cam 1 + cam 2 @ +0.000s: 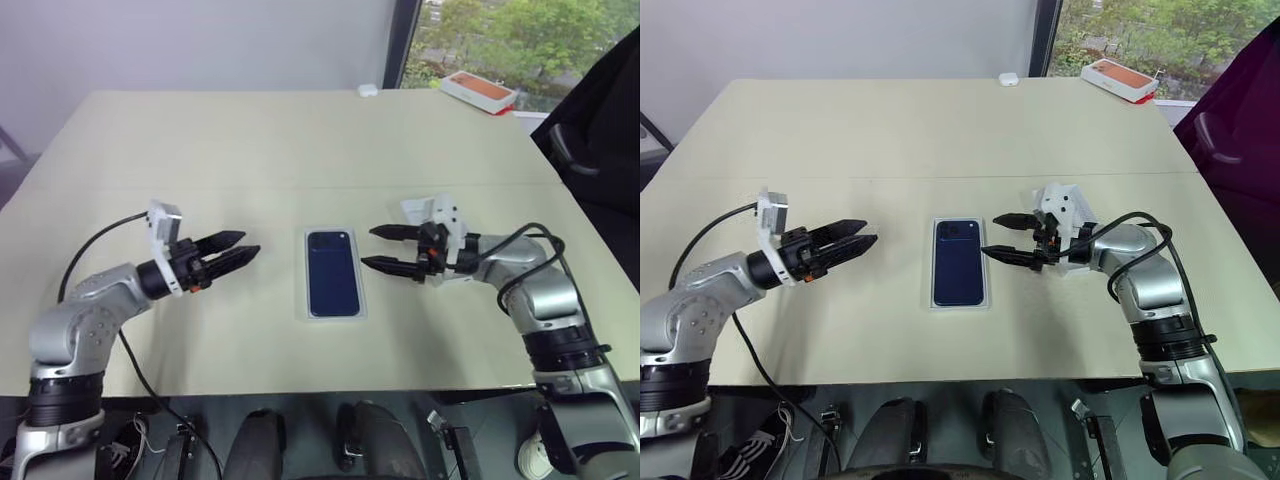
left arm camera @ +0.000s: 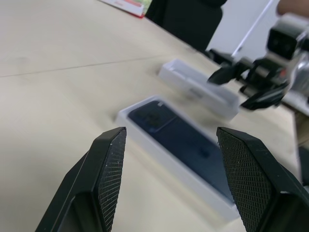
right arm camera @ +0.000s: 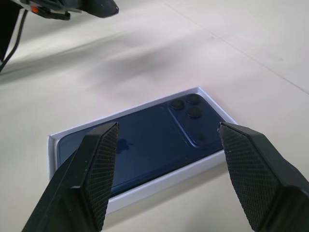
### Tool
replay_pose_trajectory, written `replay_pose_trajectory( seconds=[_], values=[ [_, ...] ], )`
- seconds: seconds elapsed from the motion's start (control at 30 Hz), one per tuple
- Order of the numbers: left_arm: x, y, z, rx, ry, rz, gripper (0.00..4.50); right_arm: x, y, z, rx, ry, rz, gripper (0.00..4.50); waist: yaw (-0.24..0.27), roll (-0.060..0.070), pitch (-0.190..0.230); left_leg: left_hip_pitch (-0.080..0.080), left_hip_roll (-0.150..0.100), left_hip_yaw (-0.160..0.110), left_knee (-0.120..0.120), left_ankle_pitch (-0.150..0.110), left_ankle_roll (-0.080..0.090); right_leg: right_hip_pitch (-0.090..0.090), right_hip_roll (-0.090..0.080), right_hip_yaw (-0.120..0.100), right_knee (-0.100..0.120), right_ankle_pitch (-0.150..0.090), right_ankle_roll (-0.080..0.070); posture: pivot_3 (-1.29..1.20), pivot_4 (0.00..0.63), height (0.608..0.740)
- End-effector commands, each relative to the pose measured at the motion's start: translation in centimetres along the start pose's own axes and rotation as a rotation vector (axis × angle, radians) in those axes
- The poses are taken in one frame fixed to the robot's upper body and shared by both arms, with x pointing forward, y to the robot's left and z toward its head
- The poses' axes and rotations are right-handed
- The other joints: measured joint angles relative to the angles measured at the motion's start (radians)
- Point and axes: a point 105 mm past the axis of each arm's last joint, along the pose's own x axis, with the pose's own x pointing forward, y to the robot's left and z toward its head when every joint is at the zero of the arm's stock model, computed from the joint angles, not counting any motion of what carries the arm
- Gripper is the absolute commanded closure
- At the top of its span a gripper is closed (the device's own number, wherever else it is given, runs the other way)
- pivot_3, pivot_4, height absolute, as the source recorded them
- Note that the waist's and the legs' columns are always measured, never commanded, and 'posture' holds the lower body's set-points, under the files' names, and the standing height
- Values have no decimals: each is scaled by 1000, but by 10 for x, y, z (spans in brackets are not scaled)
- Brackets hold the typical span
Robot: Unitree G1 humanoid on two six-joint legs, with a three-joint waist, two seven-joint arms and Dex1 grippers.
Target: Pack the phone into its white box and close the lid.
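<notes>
The phone [image 1: 332, 272] was seen in the head views lying flat, back up, inside the white box [image 1: 300, 292], near the front middle of the table [image 1: 250, 150]. The box was uncovered. The left gripper [image 1: 250, 243] was held above the table on the box's left, pointed toward it, its two fingers parted and nothing held between them. The right gripper [image 1: 367, 247] was held on the box's right, close to the far end, jaws spread wide and empty. Neither gripper was touching the box. A flat orange-topped box [image 1: 478, 90] and a small white object [image 1: 367, 90] were set at the table's far edge, well apart from the rest.

In the left wrist view, the phone in its box was framed between the two parted black fingers [image 2: 108, 169]. Just beyond it a second shallow white rectangular piece [image 2: 193, 87] was seen beneath the right gripper; whether it was the lid could not be told.

In the right wrist view, the phone's camera cluster was seen at one corner, with the box's white walls standing around it.
</notes>
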Motion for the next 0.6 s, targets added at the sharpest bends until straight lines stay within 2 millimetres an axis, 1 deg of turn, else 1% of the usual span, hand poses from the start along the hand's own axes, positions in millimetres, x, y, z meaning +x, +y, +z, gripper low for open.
replay_pose_trajectory(
  seconds=[0.03, 0.17, 0.3, 0.33, 0.37, 0.4, 0.47, 0.5, 0.53, 0.6],
  values=[
    [-4, -3, 4, 48, -15, -19, 1350, -4, 0, 4, -63, -3, 0, 1042, 3, 0, 0, 0, 0, 0, 0, 0, 0, 0, 0, 0, 0, 0, 0, 0, 150, 740],
    [-8, -1, -9, 51, 45, -14, 1350, -7, -3, -1, -61, 14, -13, 1042, 4, 0, 0, 0, 0, 0, 0, 0, 0, 0, 0, 0, 0, 0, 0, 0, 150, 740],
    [-3, -1, -20, -31, 57, -15, 1350, -8, -5, -15, -59, 64, -21, 1042, 6, 0, 0, 0, 0, 0, 0, 0, 0, 0, 0, 0, 0, 0, 0, 0, 150, 740],
    [-2, 0, -23, -47, 62, -7, 1870, -8, -6, -17, -51, 67, -26, 1570, 5, 0, 0, 0, 0, 0, 0, 0, 0, 0, 0, 0, 0, 0, 0, 0, 150, 740],
    [2, 1, -25, -39, 63, 5, 2209, -8, -7, -18, -55, 69, -31, 1875, 5, 0, 0, 0, 0, 0, 0, 0, 0, 0, 0, 0, 0, 0, 0, 0, 150, 740],
    [4, 3, -27, -40, 63, 21, 2686, -8, -7, -19, -57, 72, -34, 2353, 5, 0, 0, 0, 0, 0, 0, 0, 0, 0, 0, 0, 0, 0, 0, 0, 150, 740],
    [9, 5, -28, -37, 61, 40, 3759, -9, -8, -21, -68, 85, -41, 3383, 5, 0, 0, 0, 0, 0, 0, 0, 0, 0, 0, 0, 0, 0, 0, 0, 150, 740],
    [12, 6, -31, -36, 67, 42, 4222, -10, -8, -25, -82, 109, -39, 3822, 5, 0, 0, 0, 0, 0, 0, 0, 0, 0, 0, 0, 0, 0, 0, 0, 150, 740],
    [15, 8, -34, -33, 79, 46, 4500, -10, -7, -31, -100, 134, -37, 4449, 5, 0, 0, 0, 0, 0, 0, 0, 0, 0, 0, 0, 0, 0, 0, 0, 150, 740],
    [23, 12, -44, -17, 123, 60, 4500, -9, -6, -38, -116, 158, -35, 4449, 6, 0, 0, 0, 0, 1, 0, 0, 0, 0, 0, 0, 0, 0, 0, 0, 150, 740]
  ],
)
